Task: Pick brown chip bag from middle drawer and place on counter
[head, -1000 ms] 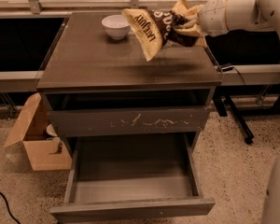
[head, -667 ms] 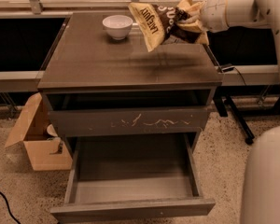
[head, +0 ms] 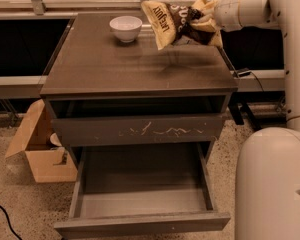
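Observation:
My gripper (head: 200, 20) is opening to let go of the brown chip bag (head: 171, 22), which is still in the air over the back right part of the counter (head: 115, 64). The bag hangs tilted, its tan end with dark lettering pointing left and down, its dark brown middle next to the gripper. The white arm reaches in from the right. Below the counter, the middle drawer (head: 145, 223) is pulled out wide, and its smooth grey inside holds nothing. The scratched drawer front (head: 140, 130) above it is nearly closed.
A white bowl (head: 125, 28) stands at the back of the counter, left of the bag. An open cardboard box (head: 40, 149) sits on the speckled floor left of the cabinet. The robot's white base (head: 275, 184) fills the lower right. A black cable (head: 2, 216) lies at the lower left.
The gripper has carried the bag a little to the right, further toward the counter's back right. The bowl and the drawers have not moved.

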You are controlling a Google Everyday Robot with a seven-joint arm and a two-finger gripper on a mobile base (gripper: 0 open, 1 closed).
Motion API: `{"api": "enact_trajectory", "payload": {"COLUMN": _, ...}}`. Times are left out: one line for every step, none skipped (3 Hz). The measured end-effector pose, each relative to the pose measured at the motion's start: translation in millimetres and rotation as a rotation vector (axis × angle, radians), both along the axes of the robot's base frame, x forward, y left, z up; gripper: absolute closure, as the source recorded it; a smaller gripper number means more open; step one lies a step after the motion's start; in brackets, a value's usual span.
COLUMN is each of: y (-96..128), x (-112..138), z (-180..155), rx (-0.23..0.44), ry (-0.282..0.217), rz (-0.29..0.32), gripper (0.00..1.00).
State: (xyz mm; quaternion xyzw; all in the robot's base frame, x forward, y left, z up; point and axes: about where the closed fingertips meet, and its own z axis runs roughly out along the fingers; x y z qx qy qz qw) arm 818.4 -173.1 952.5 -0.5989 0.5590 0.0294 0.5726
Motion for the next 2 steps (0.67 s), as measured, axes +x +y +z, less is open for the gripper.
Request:
{"api": "enact_trajectory", "payload": {"y": -6.2, "x": 5.6, "z": 3.6, "rx": 0.015, "ry": -0.009, "rz": -0.021, "gripper": 0.11}}
{"api": "enact_trajectory", "payload": {"y": -12.3, "x": 5.4, "z": 8.1, "rx": 0.015, "ry": -0.015, "rz": -0.034, "gripper": 0.00}}
